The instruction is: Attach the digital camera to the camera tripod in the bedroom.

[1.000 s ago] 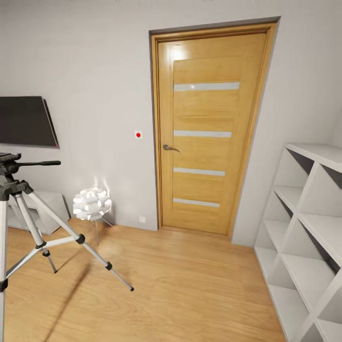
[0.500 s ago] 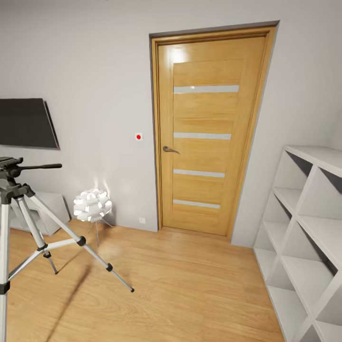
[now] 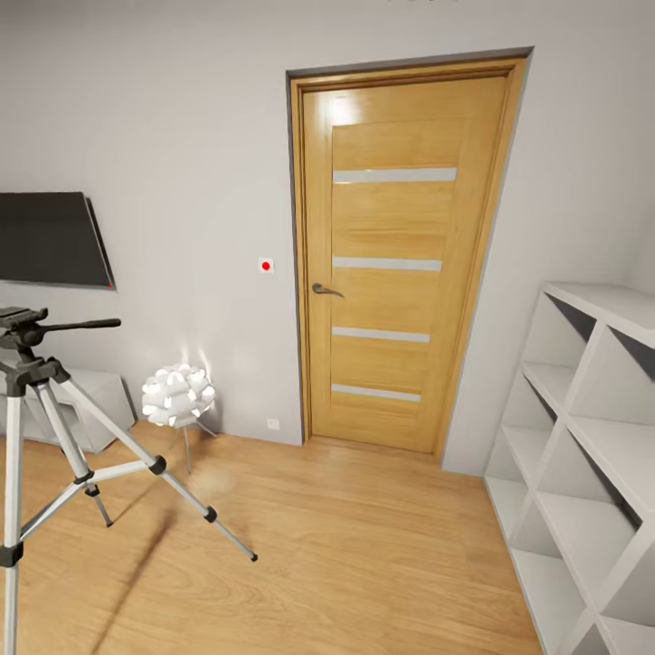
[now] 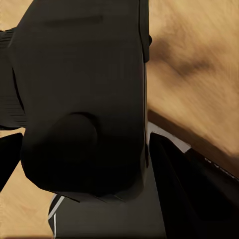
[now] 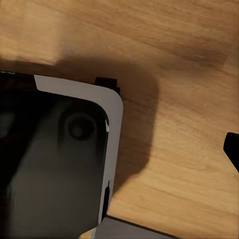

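We see the camera tripod (image 3: 41,437) at nine o'clock on the wood floor (image 3: 346,546); our left hand (image 4: 82,164) grips the digital camera (image 4: 84,94); the right hand's state we cannot tell.

Bright even render; lamp (image 3: 176,394) glows on wall; tripod (image 3: 55,437) shadow soft; wrist views blurred.

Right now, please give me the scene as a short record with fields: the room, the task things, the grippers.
room: light wood floor, white walls, closed wooden door
camera tripod: standing on the floor at the head view's left, silver legs spread, black head with the handle pointing toward the door
digital camera: a black boxy object sits between the left gripper's fingers in the left wrist view, probably the camera
left gripper: apparently shut on that object
right gripper: state cannot be told
other things: white ball lamp, dark wall screen, white shelf unit
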